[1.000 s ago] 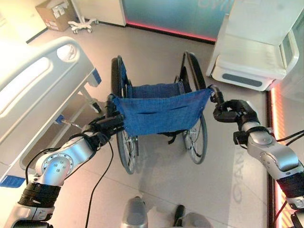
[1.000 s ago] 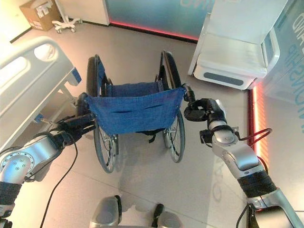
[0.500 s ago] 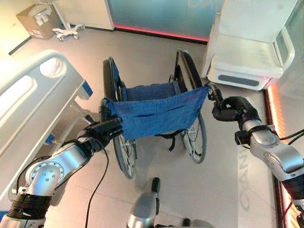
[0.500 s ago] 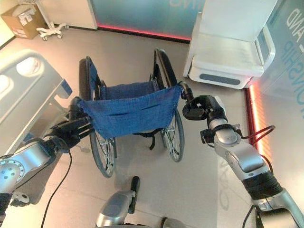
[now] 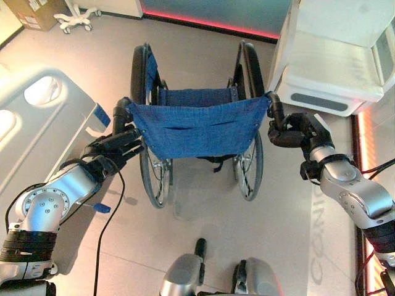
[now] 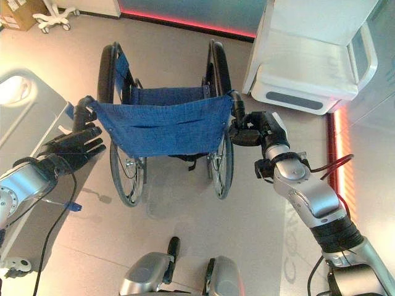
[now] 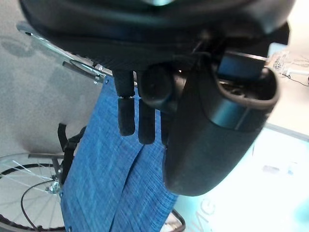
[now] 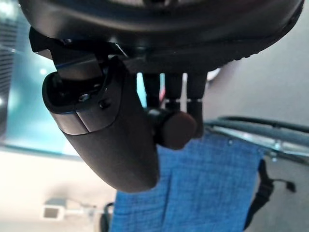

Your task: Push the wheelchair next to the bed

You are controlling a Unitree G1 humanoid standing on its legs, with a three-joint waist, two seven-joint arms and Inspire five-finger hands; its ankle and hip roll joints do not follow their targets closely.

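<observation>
Since the frame a second earlier, one black-framed wheelchair with a blue fabric seat and backrest (image 5: 197,126) is seen squarer on and closer to the single white plastic-railed bed (image 5: 43,117) at its left; part of that shift is the camera's own. Two dark hands are counted: the left hand (image 5: 114,145) is curled round the left push handle (image 5: 121,106), the right hand (image 6: 259,128) round the right push handle (image 8: 174,128). Handle ends are confirmed by the wrist views. One white machine (image 5: 333,68) is cut off at the frame edge.
</observation>
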